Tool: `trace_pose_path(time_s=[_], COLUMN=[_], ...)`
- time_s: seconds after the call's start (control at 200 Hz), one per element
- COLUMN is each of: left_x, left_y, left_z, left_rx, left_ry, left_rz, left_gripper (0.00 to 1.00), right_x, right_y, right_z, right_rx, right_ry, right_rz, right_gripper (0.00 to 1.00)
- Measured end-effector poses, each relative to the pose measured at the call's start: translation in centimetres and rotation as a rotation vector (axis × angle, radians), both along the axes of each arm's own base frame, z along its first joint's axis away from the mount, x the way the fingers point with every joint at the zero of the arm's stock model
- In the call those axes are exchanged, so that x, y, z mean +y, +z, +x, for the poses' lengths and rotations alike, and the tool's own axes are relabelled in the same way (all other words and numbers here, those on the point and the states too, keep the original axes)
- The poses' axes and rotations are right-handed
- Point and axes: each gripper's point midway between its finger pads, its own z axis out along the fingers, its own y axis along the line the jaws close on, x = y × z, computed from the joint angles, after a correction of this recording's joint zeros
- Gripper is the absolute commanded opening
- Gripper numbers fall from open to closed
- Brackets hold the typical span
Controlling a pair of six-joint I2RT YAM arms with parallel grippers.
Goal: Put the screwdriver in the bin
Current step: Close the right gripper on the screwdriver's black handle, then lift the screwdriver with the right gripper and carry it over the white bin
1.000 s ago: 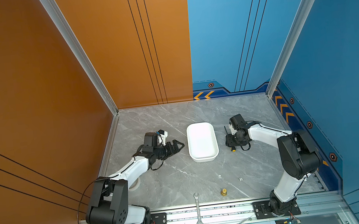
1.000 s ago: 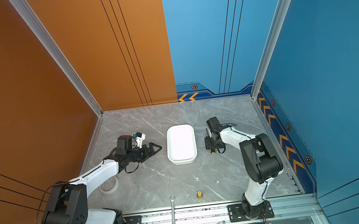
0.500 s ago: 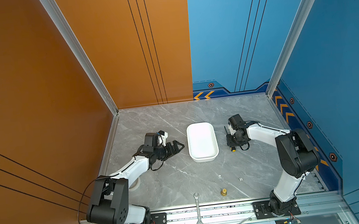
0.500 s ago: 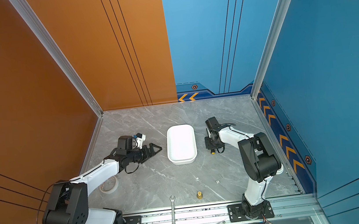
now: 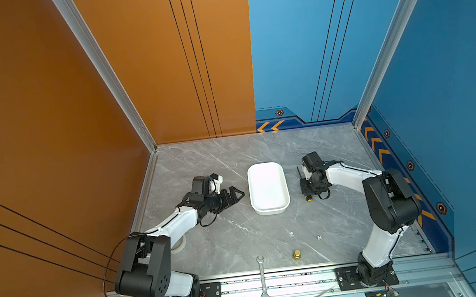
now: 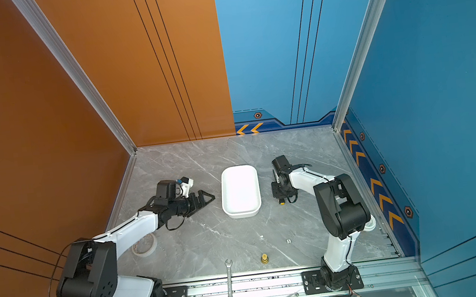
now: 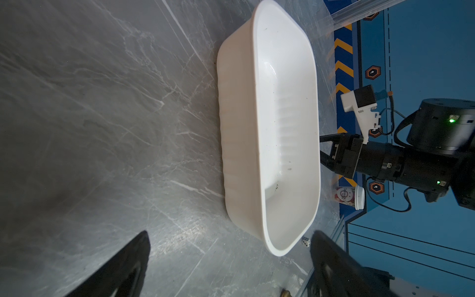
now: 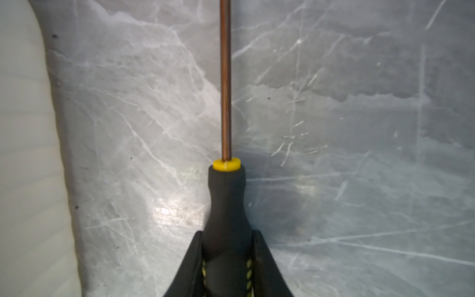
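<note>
The grey marbled desk [image 5: 241, 240] fills the floor of the cell, walled in orange and blue. The two white-and-black arms reach in from the front rail, one on each side of the bin [image 5: 268, 188], which sits near the middle of the desk in both top views [image 6: 240, 191], long side running front to back, with nothing in it.

The left end effector [image 5: 237, 196] hovers just left of the bin and points at it. In the left wrist view its fingers [image 7: 123, 267] stand wide apart, holding nothing, with the bin's side wall [image 7: 239, 128] between and beyond them.

The right end effector [image 5: 308, 188] is down at the desk just right of the bin and pinches the screwdriver [image 8: 227, 200] by its black handle, one finger [image 8: 262, 257] on each flank.

The screwdriver lies outside the bin, alongside its right wall [image 8: 25, 154]. Its shaft points toward the back wall and its yellow butt [image 5: 308, 198] toward the front. Whether it is off the desk I cannot tell.

A silver wrench [image 5: 262, 277] lies across the front edge of the desk onto the rail. A tape roll [image 6: 145, 246] sits partly under the left arm. A small brass piece [image 5: 296, 254] stands right of the wrench, and a white die [image 5: 319, 237] lies farther right.
</note>
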Motion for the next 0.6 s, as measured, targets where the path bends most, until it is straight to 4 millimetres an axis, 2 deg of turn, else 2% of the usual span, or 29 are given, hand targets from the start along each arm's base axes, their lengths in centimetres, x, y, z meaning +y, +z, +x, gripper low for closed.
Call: trace_pose_path(time_s=[0.15, 0.471, 0.601], left_x=[0.0, 0.0, 0.0], left_y=[-0.1, -0.1, -0.1], left_z=[0.0, -0.1, -0.1], left_rx=[0.003, 0.007, 0.007], left_ry=[0.000, 0.000, 0.000], left_rz=[0.001, 0.002, 0.002], left_gripper=[0.98, 0.98, 0.98], right_x=[0.0, -0.3, -0.3], right_y=[0.0, 0.2, 2.1], right_z=[0.0, -0.1, -0.2], right_rx=[0.003, 0.012, -0.014], right_ry=[0.000, -0.010, -0.013], right_rz=[0.000, 0.008, 0.034], right_gripper=[0.00, 0.00, 0.00])
